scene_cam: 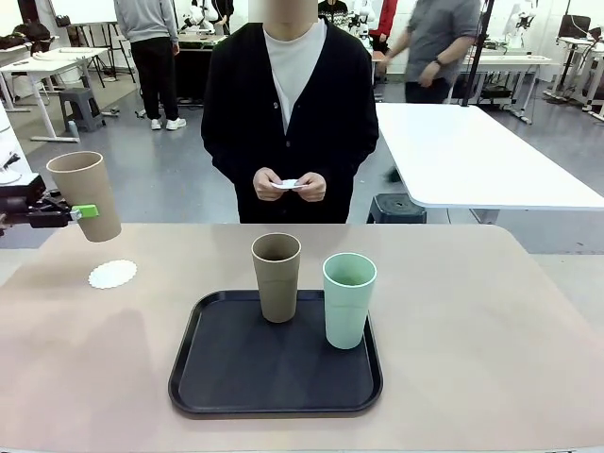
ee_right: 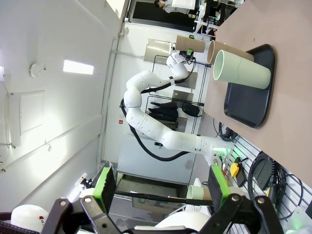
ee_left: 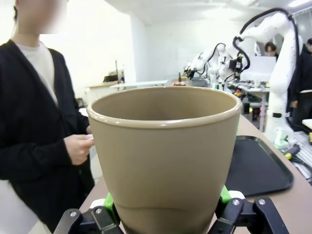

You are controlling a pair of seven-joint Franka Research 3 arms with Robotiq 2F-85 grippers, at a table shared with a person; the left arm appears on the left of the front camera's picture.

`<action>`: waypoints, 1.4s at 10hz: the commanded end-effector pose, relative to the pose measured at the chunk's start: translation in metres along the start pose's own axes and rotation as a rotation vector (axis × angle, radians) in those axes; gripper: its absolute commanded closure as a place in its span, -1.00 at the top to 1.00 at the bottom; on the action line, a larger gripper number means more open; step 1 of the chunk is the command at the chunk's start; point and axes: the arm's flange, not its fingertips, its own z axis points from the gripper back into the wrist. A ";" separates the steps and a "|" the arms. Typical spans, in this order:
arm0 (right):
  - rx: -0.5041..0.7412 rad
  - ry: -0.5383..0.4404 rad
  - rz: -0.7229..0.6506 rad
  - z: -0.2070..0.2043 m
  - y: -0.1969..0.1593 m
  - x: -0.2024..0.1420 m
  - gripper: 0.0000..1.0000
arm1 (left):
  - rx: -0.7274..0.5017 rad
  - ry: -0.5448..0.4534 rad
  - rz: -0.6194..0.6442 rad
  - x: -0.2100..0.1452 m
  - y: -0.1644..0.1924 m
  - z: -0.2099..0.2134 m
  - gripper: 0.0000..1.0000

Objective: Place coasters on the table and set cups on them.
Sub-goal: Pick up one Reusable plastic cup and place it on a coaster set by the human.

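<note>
Early days: one coaster (scene_cam: 112,275) is down far left on the tabletop (scene_cam: 472,321) with no cup on it yet. The second tan cup (scene_cam: 276,276) and the mint cup (scene_cam: 349,299) wait on the black tray (scene_cam: 274,368), and the person (scene_cam: 293,104) holds another coaster (scene_cam: 290,184). Left claw (scene_cam: 87,211) is clamped round a tan cup (scene_cam: 85,189), up in the air just above-left of that coaster, and the right claw (ee_right: 161,187) gapes wide, empty.

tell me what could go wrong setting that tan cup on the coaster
1. The left fingers grip the held tan cup low and it hangs tilted, so it may land on its edge and tip.
2. In the front view it looks left of the coaster; it could land off-centre or shove the thin disc.
3. The mint cup and other tan cup stand close on the tray; grabbing one may knock the other.
</note>
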 end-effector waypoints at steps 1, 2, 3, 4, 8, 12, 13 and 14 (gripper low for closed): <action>0.006 -0.003 0.006 0.001 0.000 0.000 1.00 | -0.053 -0.052 -0.042 -0.013 0.009 0.011 0.70; 0.006 -0.003 0.006 0.001 0.000 0.000 1.00 | -0.063 -0.041 -0.045 -0.022 0.009 0.012 0.70; 0.006 -0.003 0.006 0.001 0.000 0.000 1.00 | -0.080 -0.021 -0.059 -0.031 0.010 0.013 0.70; 0.006 -0.003 0.006 0.001 0.000 0.000 1.00 | -0.085 0.008 -0.052 -0.040 0.006 0.014 0.70; 0.006 -0.003 0.006 0.001 0.000 0.000 1.00 | -0.098 0.066 -0.074 -0.065 0.003 0.011 0.70; 0.006 -0.003 0.006 0.001 0.000 0.000 1.00 | -0.083 0.056 -0.041 -0.088 0.013 0.016 0.70; 0.006 -0.003 0.006 0.001 0.000 0.000 1.00 | -0.082 0.050 -0.027 -0.091 0.015 0.017 0.70; 0.006 -0.003 0.006 0.001 0.000 0.000 1.00 | -0.081 0.041 -0.023 -0.094 0.017 0.018 0.70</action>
